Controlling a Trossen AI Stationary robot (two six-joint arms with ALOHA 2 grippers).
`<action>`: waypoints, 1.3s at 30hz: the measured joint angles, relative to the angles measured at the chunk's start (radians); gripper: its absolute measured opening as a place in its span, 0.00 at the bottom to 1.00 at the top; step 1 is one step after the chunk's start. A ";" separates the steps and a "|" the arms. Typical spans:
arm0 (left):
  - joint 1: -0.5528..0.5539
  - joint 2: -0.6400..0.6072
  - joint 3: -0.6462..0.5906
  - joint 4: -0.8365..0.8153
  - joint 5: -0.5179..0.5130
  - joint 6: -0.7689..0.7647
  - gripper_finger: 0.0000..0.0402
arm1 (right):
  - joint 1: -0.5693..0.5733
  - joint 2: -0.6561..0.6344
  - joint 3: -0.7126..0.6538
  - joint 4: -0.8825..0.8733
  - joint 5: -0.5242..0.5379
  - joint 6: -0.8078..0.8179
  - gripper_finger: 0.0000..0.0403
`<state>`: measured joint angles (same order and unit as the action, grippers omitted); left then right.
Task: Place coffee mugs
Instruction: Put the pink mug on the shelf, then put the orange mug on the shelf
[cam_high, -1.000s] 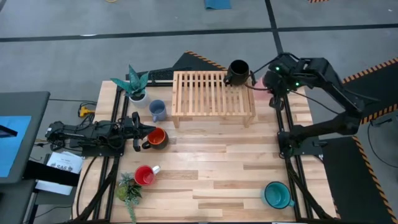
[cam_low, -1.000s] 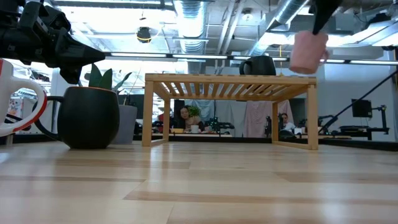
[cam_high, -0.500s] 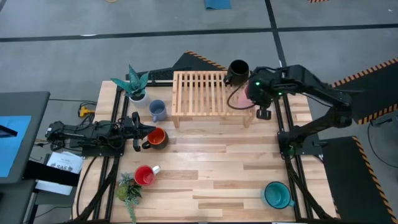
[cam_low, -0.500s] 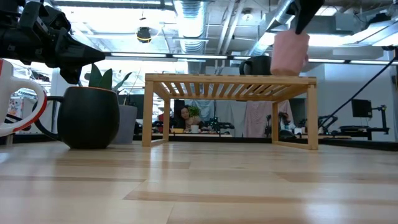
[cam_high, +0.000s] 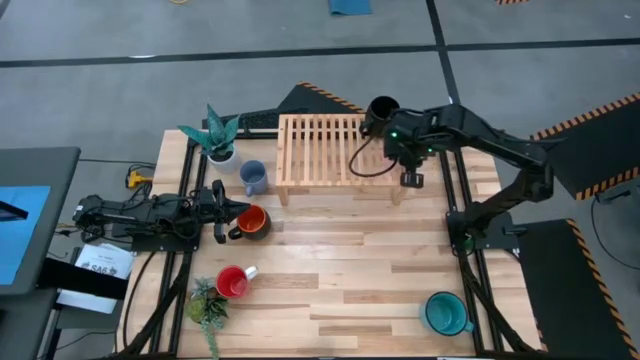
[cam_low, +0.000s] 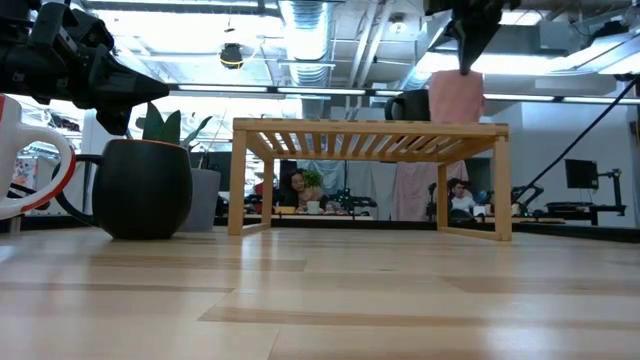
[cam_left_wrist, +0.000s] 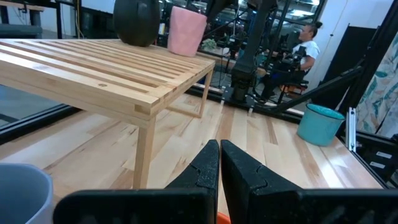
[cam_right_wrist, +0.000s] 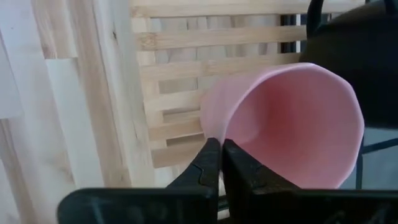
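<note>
Right gripper pinching pink mug by rim, upright over slatted wooden rack, beside black mug, seemingly for set-down. Left gripper closed, empty, near orange mug.

I count six mugs: black, pink, pale blue, orange, red and teal. There are two potted plants and one slatted wooden rack.
</note>
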<state>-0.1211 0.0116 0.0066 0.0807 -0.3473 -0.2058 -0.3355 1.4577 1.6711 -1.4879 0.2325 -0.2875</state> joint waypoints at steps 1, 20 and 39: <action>0.000 0.000 0.000 0.000 0.000 0.000 0.00 | 0.000 0.000 -0.001 0.007 0.001 -0.003 0.11; 0.000 0.000 0.000 0.000 0.000 0.000 0.00 | 0.008 -0.004 -0.005 0.057 -0.003 0.049 0.17; 0.000 0.000 0.000 0.000 0.001 0.000 0.00 | 0.008 -0.063 0.191 -0.070 0.002 0.184 0.51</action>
<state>-0.1207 0.0113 0.0065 0.0807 -0.3464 -0.2056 -0.3279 1.3943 1.8622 -1.5581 0.2344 -0.1039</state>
